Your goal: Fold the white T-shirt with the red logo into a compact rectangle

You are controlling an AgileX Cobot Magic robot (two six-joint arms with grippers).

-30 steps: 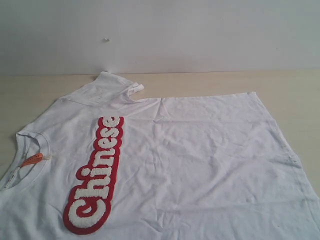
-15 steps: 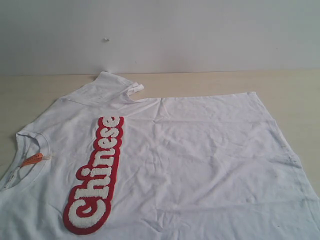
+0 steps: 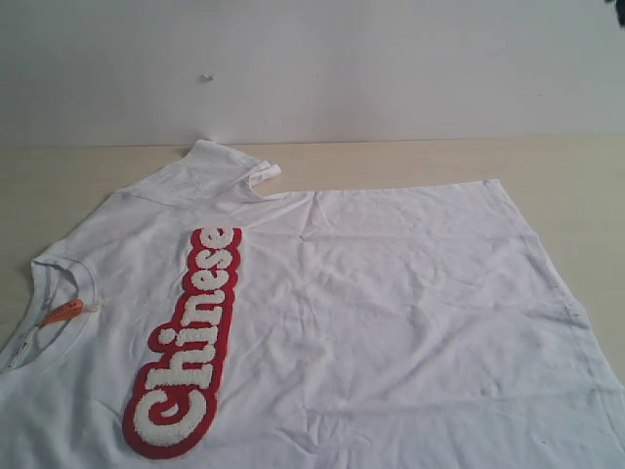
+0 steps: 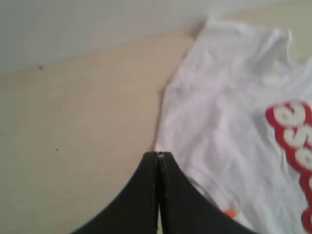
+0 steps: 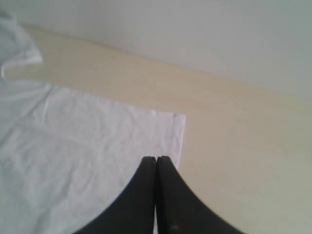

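Observation:
The white T-shirt [image 3: 391, 313] lies flat and face up on the table, with its ribbed neck [image 3: 59, 293] and orange tag [image 3: 63, 312] at the left. The red logo [image 3: 190, 342] runs as a strip down the chest. No gripper shows over the shirt in the exterior view. In the left wrist view my left gripper [image 4: 158, 154] is shut with nothing in it, hanging over the shirt's [image 4: 219, 122] shoulder edge, near the tag [image 4: 229, 213] and logo [image 4: 292, 131]. My right gripper [image 5: 156, 158] is shut and empty above the shirt's hem corner [image 5: 178, 122].
The pale wooden table [image 3: 566, 176] reaches a white wall [image 3: 391, 68] at the back. One short sleeve [image 3: 210, 171] points toward the wall. A small dark shape [image 3: 615, 3] sits in the top right corner of the exterior view.
A small dark shape has come into the top right corner of the exterior view. The shirt lies as before.

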